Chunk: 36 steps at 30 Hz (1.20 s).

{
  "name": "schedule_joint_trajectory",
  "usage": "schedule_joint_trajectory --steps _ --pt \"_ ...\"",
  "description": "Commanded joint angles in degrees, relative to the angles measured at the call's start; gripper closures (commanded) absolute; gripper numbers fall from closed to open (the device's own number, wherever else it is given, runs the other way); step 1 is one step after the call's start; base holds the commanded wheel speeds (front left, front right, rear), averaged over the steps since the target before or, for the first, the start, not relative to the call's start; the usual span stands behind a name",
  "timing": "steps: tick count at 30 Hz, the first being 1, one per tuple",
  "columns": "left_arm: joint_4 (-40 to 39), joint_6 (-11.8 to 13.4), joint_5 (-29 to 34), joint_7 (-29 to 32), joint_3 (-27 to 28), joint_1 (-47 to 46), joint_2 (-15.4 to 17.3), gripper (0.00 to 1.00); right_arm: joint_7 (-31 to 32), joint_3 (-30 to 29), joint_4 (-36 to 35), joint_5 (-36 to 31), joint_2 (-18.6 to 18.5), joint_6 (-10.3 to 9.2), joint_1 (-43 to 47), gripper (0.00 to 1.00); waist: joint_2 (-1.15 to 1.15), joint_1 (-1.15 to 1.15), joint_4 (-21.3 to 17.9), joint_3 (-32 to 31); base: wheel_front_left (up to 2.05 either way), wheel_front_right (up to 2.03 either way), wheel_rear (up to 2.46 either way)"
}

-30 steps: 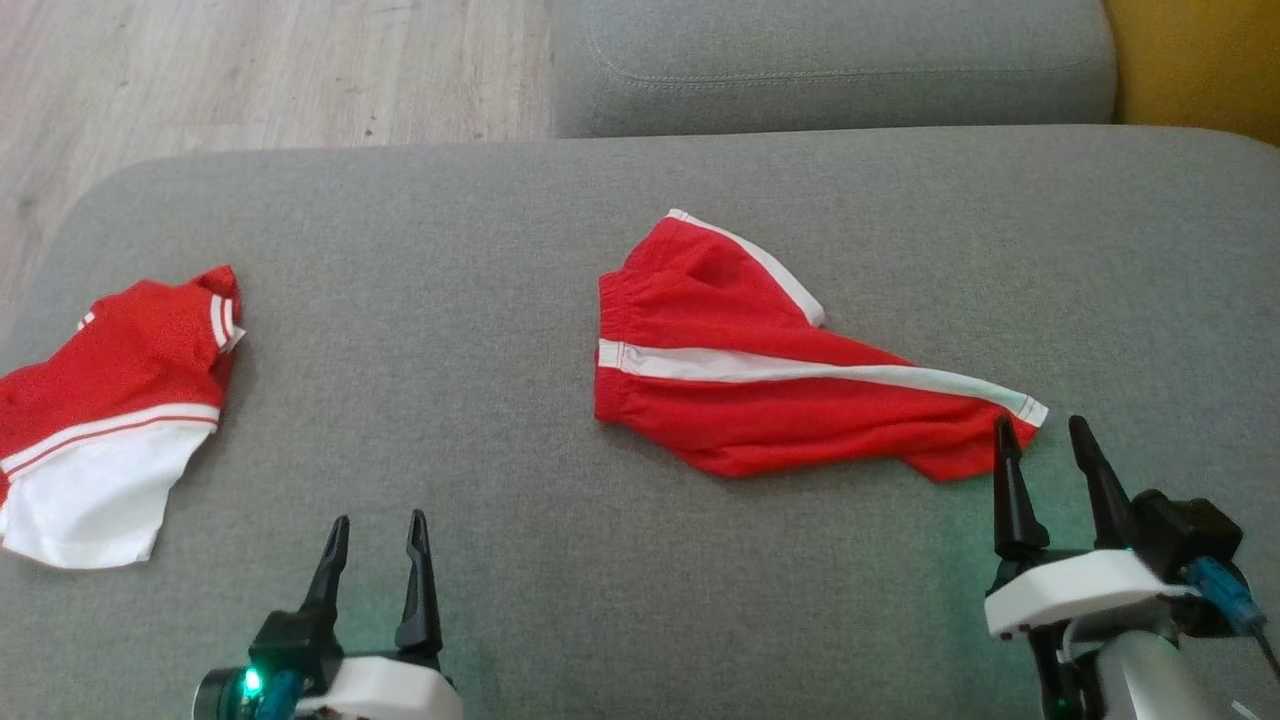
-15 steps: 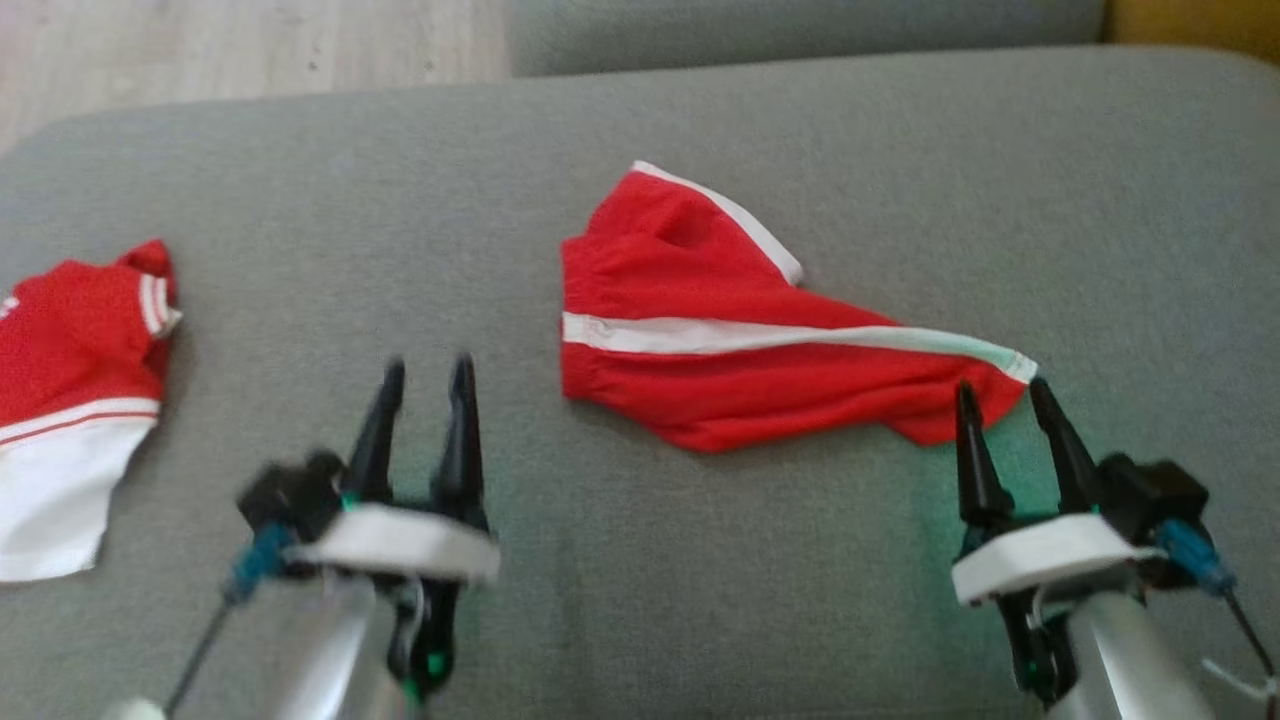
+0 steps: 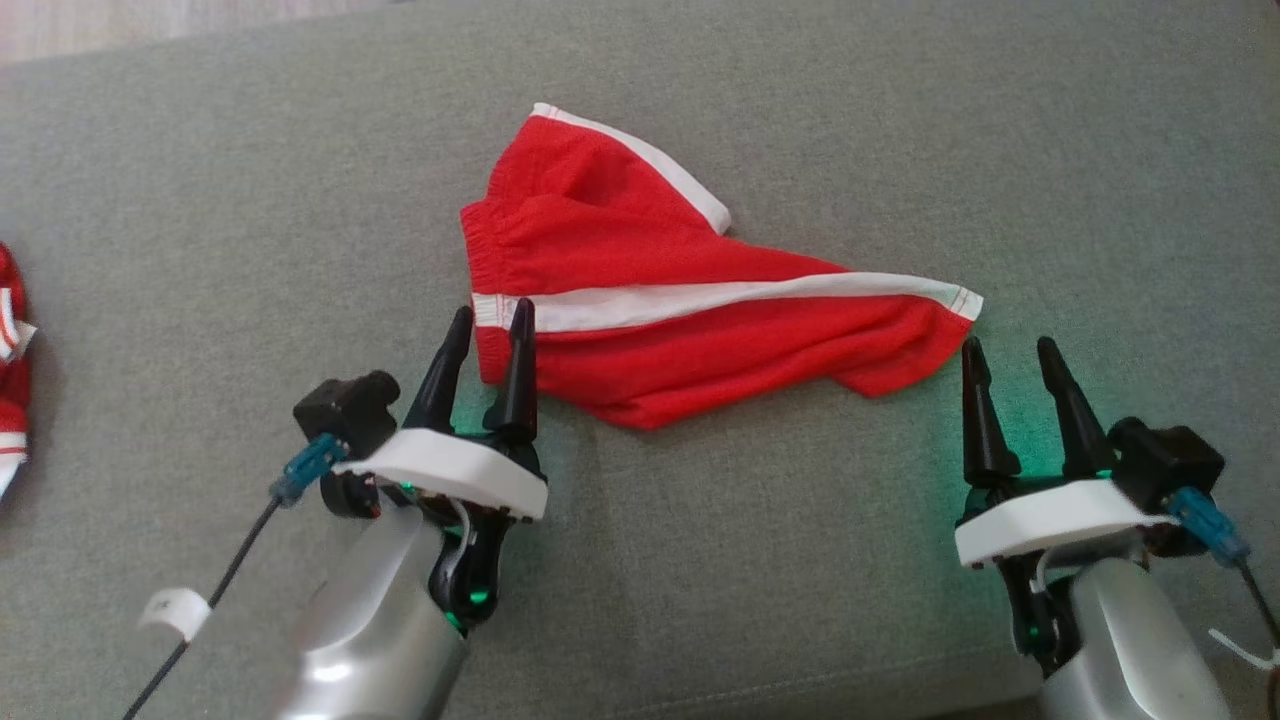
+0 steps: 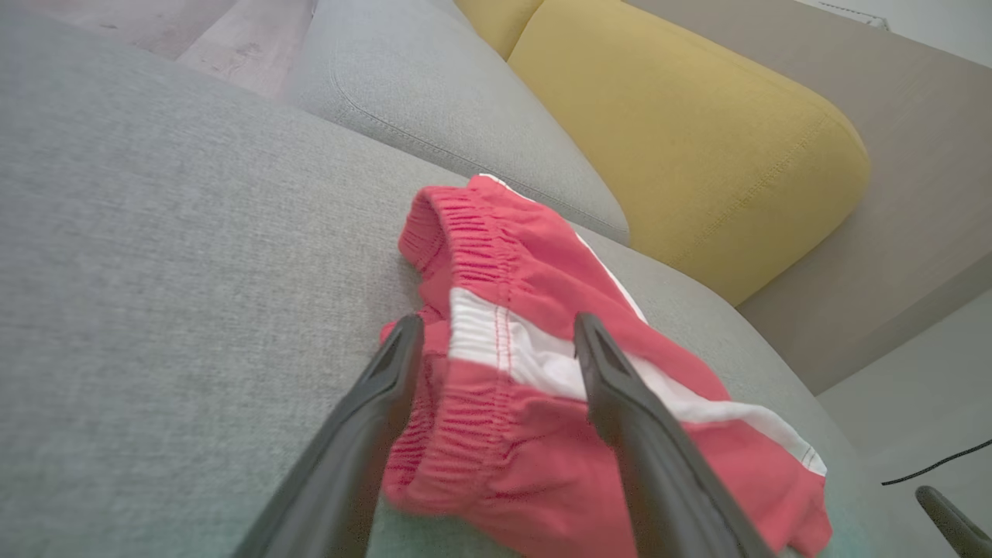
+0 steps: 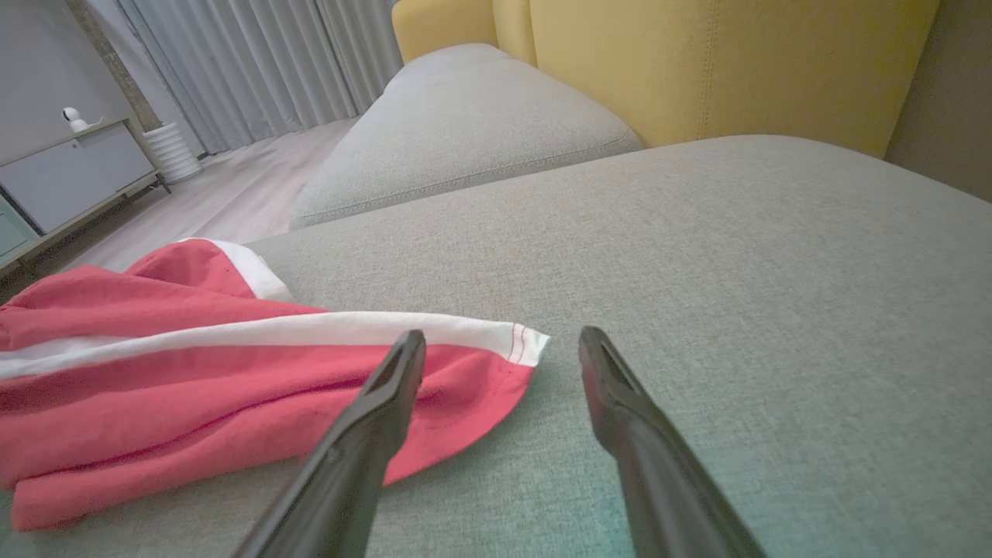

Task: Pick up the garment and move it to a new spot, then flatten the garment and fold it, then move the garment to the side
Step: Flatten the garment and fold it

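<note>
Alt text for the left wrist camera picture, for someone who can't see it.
Red shorts with a white side stripe lie crumpled on a grey cushion, the elastic waistband seen between the open left tool's two dark fingers. A yellow cushion sits behind.

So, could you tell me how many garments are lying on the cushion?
2: the red shorts at centre, and a red-and-white garment partly cut off at the left edge.
</note>
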Motion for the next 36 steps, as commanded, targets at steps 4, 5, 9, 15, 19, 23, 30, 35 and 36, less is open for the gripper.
schedule_joint_trajectory --steps 4,5,9,15,19,23,30,35,36 --pt "-1.6 0.1 -2.5 -0.3 0.4 -3.1 1.9 0.0 -0.3 1.1 -2.2 0.5 -0.2 0.2 -2.1 0.0 0.0 -0.01 -0.7 0.9 0.0 0.0 0.0" --pt "-1.8 0.1 -2.8 -0.3 0.5 -3.3 2.1 0.0 -0.3 1.2 -2.3 0.6 -0.2 0.2 -2.2 0.0 0.0 -0.01 -0.7 1.0 0.0 0.0 0.0" --pt "-1.8 0.1 -3.5 -0.3 0.0 -3.5 2.5 0.0 -0.3 1.4 -2.5 0.7 -0.2 0.2 -2.4 0.0 0.0 -0.01 -0.9 1.2 0.0 0.0 0.0" --pt "-1.9 0.1 -4.5 -0.3 -1.7 -3.8 3.2 0.18 -0.3 1.4 -2.6 1.0 -0.2 0.2 -2.3 0.0 0.0 -0.01 -1.0 1.3 0.0 0.0 0.0" --pt "-1.5 0.1 -5.5 -0.3 -3.0 -4.2 3.8 0.39 -0.3 1.8 -2.5 1.3 -0.2 0.2 -2.6 0.0 0.0 -0.01 -1.1 1.5 0.0 0.0 0.0" --pt "-1.5 0.1 -5.7 -0.3 -3.8 -4.5 4.7 1.0 -0.3 1.5 -2.3 1.5 -0.2 0.2 -2.6 0.0 0.0 -0.01 -1.0 1.2 0.0 0.0 0.0" --pt "-6.5 0.1 -3.1 -0.3 3.8 1.4 4.2 1.0 -0.3 1.4 -2.1 2.7 -0.2 0.2 -1.0 0.0 0.0 -0.01 1.1 -1.8 0.0 0.0 0.0" --pt "-10.9 0.1 -0.3 -0.3 9.0 8.9 3.1 1.0 -0.3 4.4 -1.8 8.7 -0.2 0.2 0.6 0.0 0.0 -0.01 2.9 -3.5 0.0 0.0 0.0" --pt "-11.3 0.1 0.1 -0.3 9.2 10.2 3.0 1.0 -0.3 5.0 -1.7 9.4 -0.2 0.2 0.7 0.0 0.0 -0.01 3.3 -3.7 0.0 0.0 0.0"
